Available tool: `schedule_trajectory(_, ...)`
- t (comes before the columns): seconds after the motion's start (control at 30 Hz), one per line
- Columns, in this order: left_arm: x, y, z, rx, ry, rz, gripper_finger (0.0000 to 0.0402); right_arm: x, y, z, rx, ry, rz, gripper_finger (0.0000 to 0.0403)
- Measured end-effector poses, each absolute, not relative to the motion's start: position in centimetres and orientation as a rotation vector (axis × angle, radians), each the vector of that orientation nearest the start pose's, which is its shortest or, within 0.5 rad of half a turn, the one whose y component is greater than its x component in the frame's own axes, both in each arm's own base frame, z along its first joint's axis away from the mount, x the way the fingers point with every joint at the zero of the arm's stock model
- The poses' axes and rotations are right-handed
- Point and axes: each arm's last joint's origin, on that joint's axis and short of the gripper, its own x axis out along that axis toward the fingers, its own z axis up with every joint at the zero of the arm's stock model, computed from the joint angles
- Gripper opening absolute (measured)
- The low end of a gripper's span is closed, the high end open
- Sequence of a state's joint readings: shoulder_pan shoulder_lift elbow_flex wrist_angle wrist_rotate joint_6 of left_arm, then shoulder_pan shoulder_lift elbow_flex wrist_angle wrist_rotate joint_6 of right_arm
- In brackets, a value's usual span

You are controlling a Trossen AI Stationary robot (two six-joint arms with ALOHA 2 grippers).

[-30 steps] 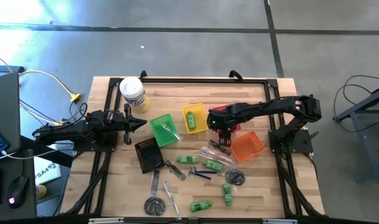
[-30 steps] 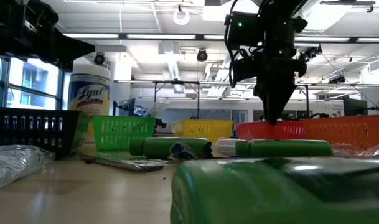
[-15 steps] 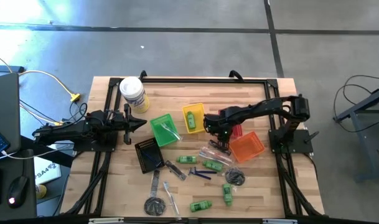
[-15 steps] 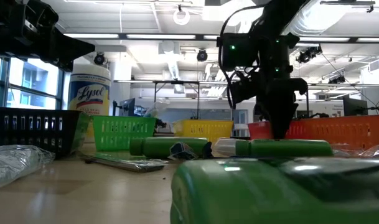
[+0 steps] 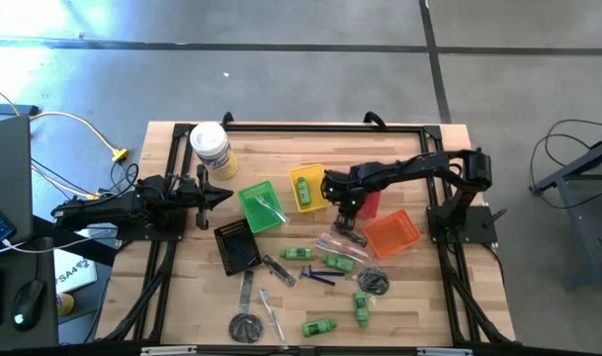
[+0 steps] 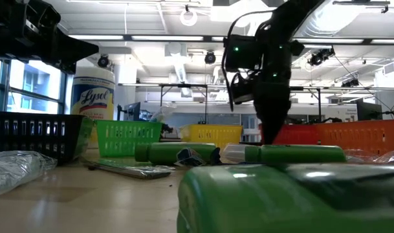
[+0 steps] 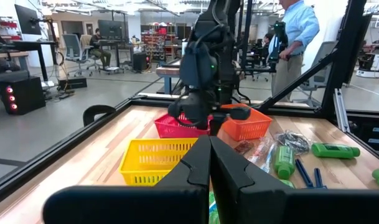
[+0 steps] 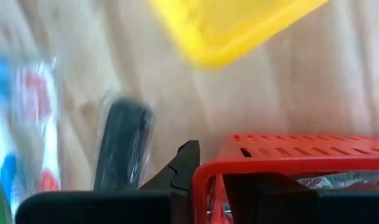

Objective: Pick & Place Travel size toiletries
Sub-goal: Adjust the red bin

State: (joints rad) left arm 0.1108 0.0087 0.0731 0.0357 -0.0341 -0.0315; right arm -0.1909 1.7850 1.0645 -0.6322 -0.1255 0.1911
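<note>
**High view.** The right gripper stands over the red basket, between the yellow basket and the orange basket. Over the last second this arm has drawn back toward the worktop centre, and the red basket has shifted with it. The left gripper is parked near the white canister, jaws clenched. The travel size toiletries lie loose on the front half of the worktop: green bottles, a blue razor, wrapped pieces. One green bottle lies in the yellow basket.

**Low view.** The right gripper hangs at the red basket's near wall; the basket now shows farther to the side than a second ago. The canister label reads "Lysol".

**Left wrist view.** The left jaws are pressed together with nothing between them. A person stands beyond the worktop.

**Right wrist view.** The right jaws straddle the red basket's rim, one finger outside and one inside. They have narrowed and appear to be grasping the rim.

**Assessment.** The grip is on a basket, not a toiletry. No item is being carried, so sorting is far from complete.
</note>
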Motion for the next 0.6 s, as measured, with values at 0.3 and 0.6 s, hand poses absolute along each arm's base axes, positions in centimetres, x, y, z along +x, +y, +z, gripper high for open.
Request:
schedule_trajectory(0.3, 9.2, 1.1, 19.1, -0.028, -0.102, 0.143, 0.0000, 31.7, -7.3, 15.2, 0.448, 1.272, -0.246, 0.0053)
schedule_trajectory(0.6, 9.2, 1.1, 19.1, -0.028, -0.102, 0.143, 0.0000, 32.3, -6.3, 15.3, 0.508, 1.228, -0.212, 0.0075)
